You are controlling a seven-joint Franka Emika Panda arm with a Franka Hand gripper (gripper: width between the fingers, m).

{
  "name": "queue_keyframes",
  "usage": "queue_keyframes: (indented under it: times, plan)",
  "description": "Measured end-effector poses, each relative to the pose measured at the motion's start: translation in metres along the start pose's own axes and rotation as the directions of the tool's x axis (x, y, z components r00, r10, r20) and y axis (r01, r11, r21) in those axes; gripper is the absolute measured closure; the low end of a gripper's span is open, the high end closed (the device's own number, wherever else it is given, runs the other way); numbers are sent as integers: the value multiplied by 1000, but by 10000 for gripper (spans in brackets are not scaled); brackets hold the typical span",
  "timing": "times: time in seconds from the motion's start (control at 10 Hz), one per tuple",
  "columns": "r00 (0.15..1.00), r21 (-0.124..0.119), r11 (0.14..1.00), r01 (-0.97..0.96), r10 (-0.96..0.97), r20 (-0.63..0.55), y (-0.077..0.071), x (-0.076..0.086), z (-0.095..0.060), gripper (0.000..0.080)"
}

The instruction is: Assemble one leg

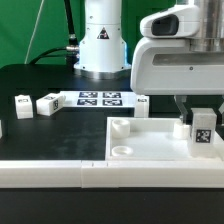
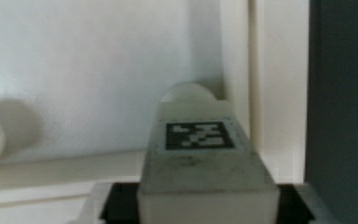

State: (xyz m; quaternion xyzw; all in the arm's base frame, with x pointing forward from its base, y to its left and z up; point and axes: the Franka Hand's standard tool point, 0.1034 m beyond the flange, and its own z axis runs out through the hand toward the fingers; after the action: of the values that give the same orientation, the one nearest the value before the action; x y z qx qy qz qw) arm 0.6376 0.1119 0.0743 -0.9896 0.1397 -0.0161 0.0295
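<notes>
My gripper [image 1: 202,118] is shut on a leg [image 1: 203,131], a small white block with a black-and-white tag, and holds it upright at the near right corner of the large flat white square part [image 1: 140,147]. In the wrist view the held leg [image 2: 201,150] fills the middle between my dark fingers [image 2: 119,203], over the white part's surface [image 2: 87,70]. Whether the leg touches the part I cannot tell. Two more legs [image 1: 22,104] [image 1: 48,103] lie on the black table at the exterior view's left, and another [image 1: 141,105] lies behind the square part.
The marker board [image 1: 98,98] lies on the table in front of the robot base [image 1: 103,45]. A white ledge [image 1: 60,175] runs along the front. A raised round post [image 1: 121,127] stands on the square part's left corner.
</notes>
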Motion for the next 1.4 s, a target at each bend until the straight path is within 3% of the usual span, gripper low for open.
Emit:
queue_keyframes:
  times: [0.1, 0.5, 0.9, 1.0, 1.1, 1.2, 1.4]
  plan:
    - [992, 8, 992, -125, 125, 4, 2, -1, 0, 510]
    - [899, -19, 899, -437, 437, -13, 22, 1, -1, 501]
    - [850, -32, 850, -526, 525, -31, 29, 2, -1, 466]
    - [850, -32, 850, -526, 525, -31, 29, 2, -1, 291]
    - [850, -32, 850, -526, 525, -31, 29, 2, -1, 291]
    - [850, -32, 850, -526, 525, -31, 29, 2, -1, 180]
    - [850, -32, 850, -526, 525, -31, 29, 2, -1, 159]
